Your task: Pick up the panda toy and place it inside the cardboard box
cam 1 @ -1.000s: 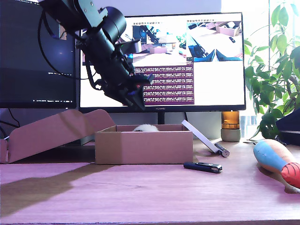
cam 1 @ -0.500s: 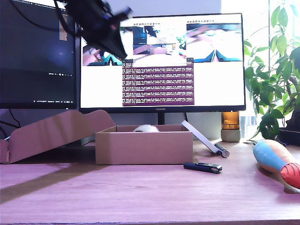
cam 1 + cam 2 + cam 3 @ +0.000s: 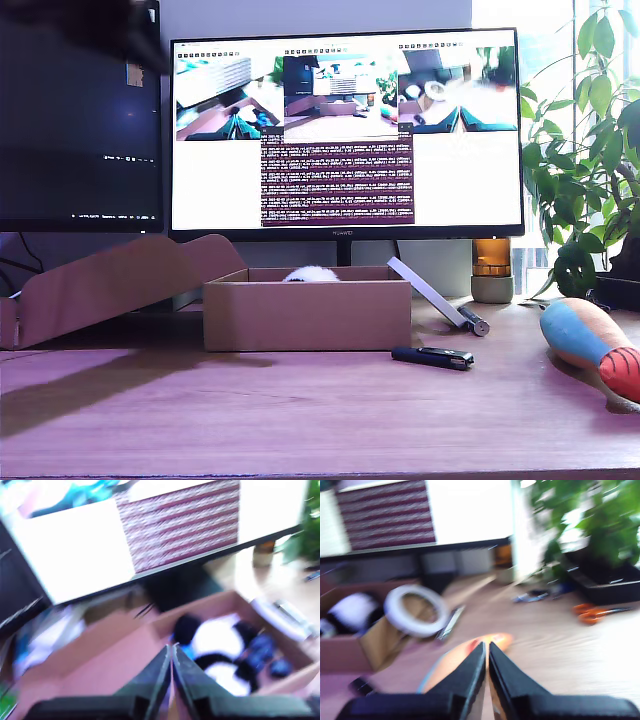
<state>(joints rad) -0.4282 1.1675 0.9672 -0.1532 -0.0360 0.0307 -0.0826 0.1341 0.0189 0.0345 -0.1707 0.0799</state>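
The panda toy [image 3: 224, 649] lies inside the cardboard box [image 3: 295, 676], its black limbs and white body blurred in the first wrist view. In the exterior view only a tuft of its white fur [image 3: 311, 273] shows over the box [image 3: 307, 316]. My first gripper [image 3: 171, 662] is shut and holds nothing, high above the box's near side. My second gripper [image 3: 486, 664] is shut too, with nothing in it, over the orange-and-blue plush toy [image 3: 462, 661]. The second wrist view also catches the panda [image 3: 351, 611] in the box [image 3: 347, 654]. Only one gripper shows, blurred, in the exterior view.
A long cardboard flap [image 3: 110, 285] lies at the exterior view's left of the box. A white ring [image 3: 415, 610] leans beside the box, with a black stick [image 3: 432, 356] before it. The orange-and-blue plush [image 3: 596, 346], a plant [image 3: 590, 150] and monitors [image 3: 345, 130] surround the desk. Orange scissors [image 3: 595, 612] lie further off.
The arm that hung over the box has swung up and to the exterior view's left until only a blurred part of it showed in that view. The panda and box have stayed still.
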